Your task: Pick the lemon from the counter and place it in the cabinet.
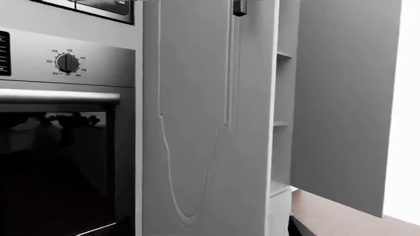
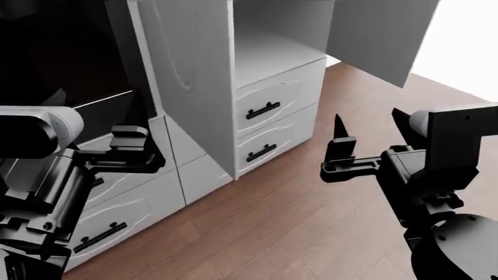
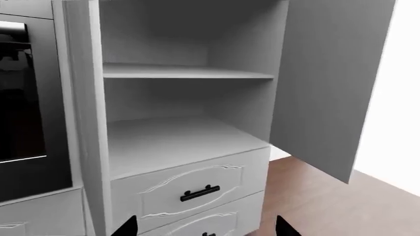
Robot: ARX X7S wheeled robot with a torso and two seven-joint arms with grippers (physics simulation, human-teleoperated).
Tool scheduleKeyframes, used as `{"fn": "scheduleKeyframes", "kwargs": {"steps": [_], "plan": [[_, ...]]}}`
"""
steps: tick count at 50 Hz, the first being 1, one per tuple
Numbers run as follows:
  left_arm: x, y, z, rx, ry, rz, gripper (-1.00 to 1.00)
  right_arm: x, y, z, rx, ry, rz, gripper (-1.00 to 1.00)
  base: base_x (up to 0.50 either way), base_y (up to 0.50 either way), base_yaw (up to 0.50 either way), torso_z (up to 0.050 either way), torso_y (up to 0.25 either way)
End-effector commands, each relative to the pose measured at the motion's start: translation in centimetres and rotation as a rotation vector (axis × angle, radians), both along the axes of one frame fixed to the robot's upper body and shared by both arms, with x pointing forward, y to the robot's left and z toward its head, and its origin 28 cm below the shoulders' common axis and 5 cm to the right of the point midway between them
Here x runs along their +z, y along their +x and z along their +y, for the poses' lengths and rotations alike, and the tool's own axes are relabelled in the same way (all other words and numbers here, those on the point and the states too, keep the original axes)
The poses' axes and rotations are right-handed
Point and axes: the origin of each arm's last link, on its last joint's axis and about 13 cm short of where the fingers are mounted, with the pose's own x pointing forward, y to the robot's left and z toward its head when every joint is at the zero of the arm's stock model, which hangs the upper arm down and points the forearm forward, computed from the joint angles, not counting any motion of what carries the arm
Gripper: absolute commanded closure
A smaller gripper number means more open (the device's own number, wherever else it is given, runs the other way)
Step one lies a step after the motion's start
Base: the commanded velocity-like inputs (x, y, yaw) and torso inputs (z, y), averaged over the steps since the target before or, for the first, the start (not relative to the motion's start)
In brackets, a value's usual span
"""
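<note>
No lemon shows in any view. The cabinet [image 2: 272, 52] stands open, and its flat shelves [image 3: 177, 137] are bare. My right gripper [image 2: 370, 131] hovers over the floor in front of the cabinet, open with nothing between its fingers; in the right wrist view its gripper [image 3: 206, 228] points at the drawers below the lower shelf. My left gripper [image 2: 128, 146] is held close to the dark oven front, and its jaws are not shown clearly. A bright white flat area with a straight edge [image 2: 459, 41], apparently a wall, lies beyond the open door.
An oven with dark glass [image 1: 59, 167] and a dial [image 1: 67, 63] stands left of the cabinet. One cabinet door [image 2: 190, 76] juts out between my arms, the other [image 2: 381, 35] swings out to the right. Drawers with black handles [image 2: 263, 109] sit above the wood-plank floor [image 2: 311, 221].
</note>
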Motion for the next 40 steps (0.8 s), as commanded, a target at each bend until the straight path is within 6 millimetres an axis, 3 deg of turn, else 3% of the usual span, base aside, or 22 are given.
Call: {"fn": "scheduleKeyframes", "kwargs": {"steps": [1, 40], "plan": [[-0.02, -0.03, -0.01, 0.000, 0.000, 0.001, -1.00, -0.02, 0.06, 0.01, -0.001, -0.001, 0.001, -1.00, -0.07, 0.06, -0.50, 0.000, 0.000], [-0.13, 0.06, -0.04, -0.002, -0.002, 0.007, -1.00, -0.07, 0.01, 0.01, -0.004, -0.002, 0.007, -1.00, -0.07, 0.06, -0.50, 0.000, 0.000]]}}
